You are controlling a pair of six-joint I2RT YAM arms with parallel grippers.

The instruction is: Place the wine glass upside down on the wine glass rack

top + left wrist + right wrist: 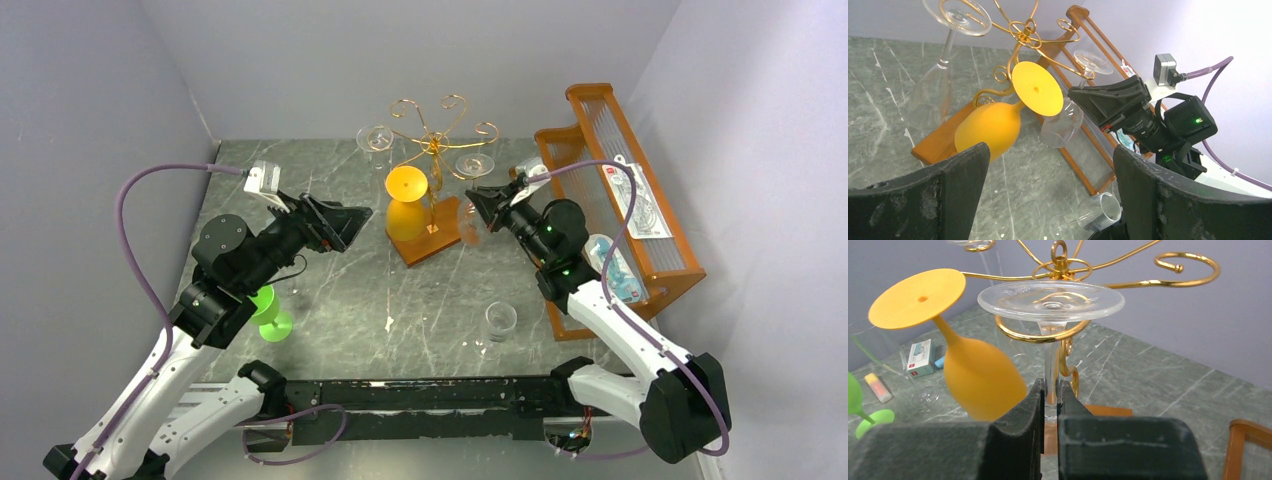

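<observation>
Right fingers [1018, 435] clenched on wine glass [1050, 300] stem, lower centre of frame.
Glass hangs inverted, long axis vertical, foot straight above the fingers, stem inside a scroll loop of the wine glass rack [1060, 267]; seating unclear. Left fingers [948, 195] spread, empty, farther off, left of the orange glass [405, 205].

Left arm [165, 375] and right arm [625, 330]: white lower links, black joint housings, black forearms. Purple cable [119, 215] loops off the left wrist; a second purple cable [627, 215] off the right. Green status light [1196, 120] on the right forearm. Left gripper [1050, 150]: matte black fingers [948, 195], scuffed, pale specks. Right gripper [1050, 385]: black textured pads [1118, 450], faint seam line.
</observation>
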